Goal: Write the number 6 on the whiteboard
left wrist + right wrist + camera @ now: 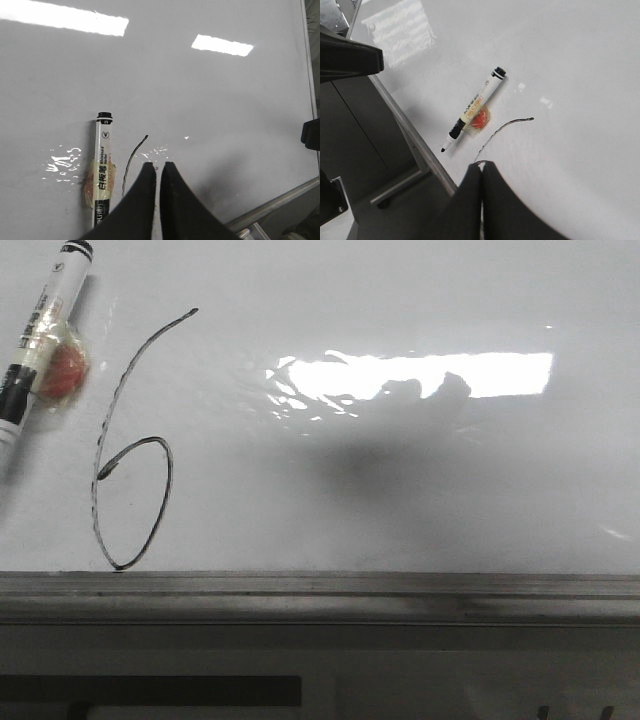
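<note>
The thin black hand-drawn number 6 [130,455] stands at left of the glossy white whiteboard [400,500], beside the white-and-black marker pen [40,335]; both grippers' jaws are closed together, holding nothing.

Large glossy white-grey flat whiteboard [400,500], bright rectangular glare across it, grey metal rail along the lower edge. Drawn on it: thin black hand-drawn number 6 [103,440], slanted curve closing in a narrow oval loop. Lying just beside the curve: white-and-black marker pen [40,335], uncapped, orange-red lump taped against its barrel.
</note>
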### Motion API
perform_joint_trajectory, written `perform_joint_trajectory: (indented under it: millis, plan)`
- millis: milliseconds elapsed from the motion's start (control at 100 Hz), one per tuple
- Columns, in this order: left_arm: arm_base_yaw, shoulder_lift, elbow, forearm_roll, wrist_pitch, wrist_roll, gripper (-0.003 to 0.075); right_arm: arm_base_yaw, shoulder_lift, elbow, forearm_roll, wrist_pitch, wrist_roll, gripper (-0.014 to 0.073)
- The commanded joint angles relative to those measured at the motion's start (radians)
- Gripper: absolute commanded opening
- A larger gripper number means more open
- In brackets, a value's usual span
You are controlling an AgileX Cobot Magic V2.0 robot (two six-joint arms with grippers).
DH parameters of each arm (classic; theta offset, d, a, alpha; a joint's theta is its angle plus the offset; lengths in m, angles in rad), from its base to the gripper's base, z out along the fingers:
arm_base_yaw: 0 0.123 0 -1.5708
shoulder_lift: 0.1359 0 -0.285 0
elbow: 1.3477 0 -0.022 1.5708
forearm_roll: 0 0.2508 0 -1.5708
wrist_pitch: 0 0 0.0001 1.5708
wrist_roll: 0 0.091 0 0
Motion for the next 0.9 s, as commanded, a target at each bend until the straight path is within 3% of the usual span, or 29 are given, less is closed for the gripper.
perform_joint_trajectory:
  millis: [0, 200, 460, 890]
  plan:
    - [0.005, -0.056, 0.01, 0.005, -0.058, 0.002, -0.0019, -0.007, -0.101, 0.073, -0.011, -0.169, -0.004, -0.0062]
    - [0.005, -0.195, 0.125, 0.007, -0.078, 0.129, -0.0019, -0.007, -0.326, 0.334, -0.029, -0.371, -0.004, -0.0062]
    - [0.005, -0.254, 0.229, 0.007, -0.107, 0.149, -0.0019, -0.007, -0.577, 0.578, -0.029, -0.409, -0.004, -0.0063]
    - [0.005, -0.254, 0.235, -0.003, -0.107, 0.149, -0.0019, -0.007, -0.666, 0.645, -0.029, -0.405, -0.004, -0.0064]
